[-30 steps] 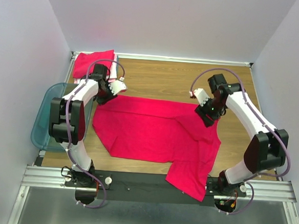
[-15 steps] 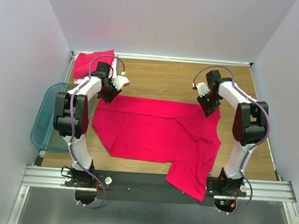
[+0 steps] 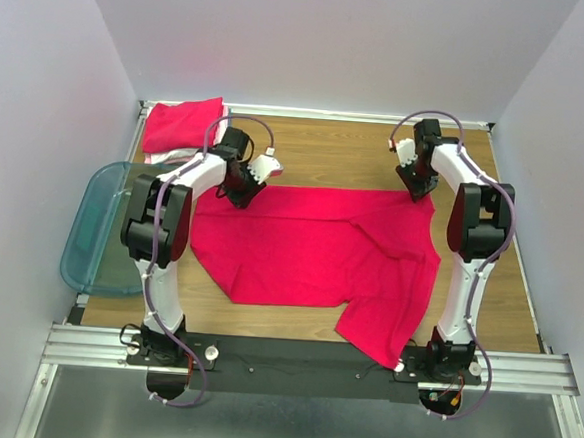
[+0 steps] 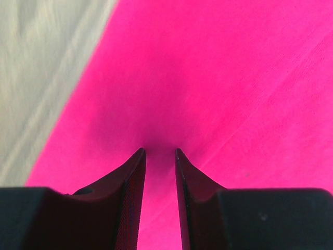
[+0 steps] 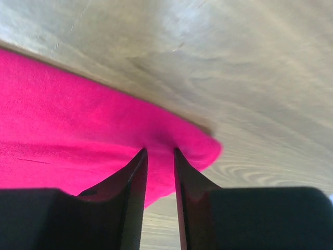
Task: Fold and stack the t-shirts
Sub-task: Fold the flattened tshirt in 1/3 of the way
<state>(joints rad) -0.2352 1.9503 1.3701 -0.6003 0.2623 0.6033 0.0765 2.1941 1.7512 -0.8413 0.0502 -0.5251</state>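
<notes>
Shirt (image 3: 310, 245): red-pink, spread open across the middle of the table (image 3: 327, 146); far edge running nearly straight between the 2 grippers; near right part trailing toward the near edge, with a slanting crease through the right half.
Stack (image 3: 183, 126): folded red-pink and pale pieces at the far left corner, well apart from the spread shirt.
Bin (image 3: 96, 230): teal, off the left side, untouched.
Left gripper (image 4: 160, 151): at the shirt's far left corner, jaws drawn narrow, cloth flat beneath the parted tips and shadowed dark just there.
Right gripper (image 5: 159, 151): at the far right corner, jaws likewise narrow, parted over the rounded tip of cloth, bare wood just beyond.
Weight: light, by the look of it; no strain on either arm.
Stiffness: none; limp cloth, likely to sag and wrinkle wherever unsupported.
Surface: probably slides easily over smooth wood, yet apt to bunch if dragged unevenly.
Fragility: low; safe to pinch hard.
Best hold: 2 corners of 1 edge at once, on the hem where the cloth is thickest, kept taut between them.
Risk: thin pinch close to the edge slipping free; trailing near right flap folding under itself.
</notes>
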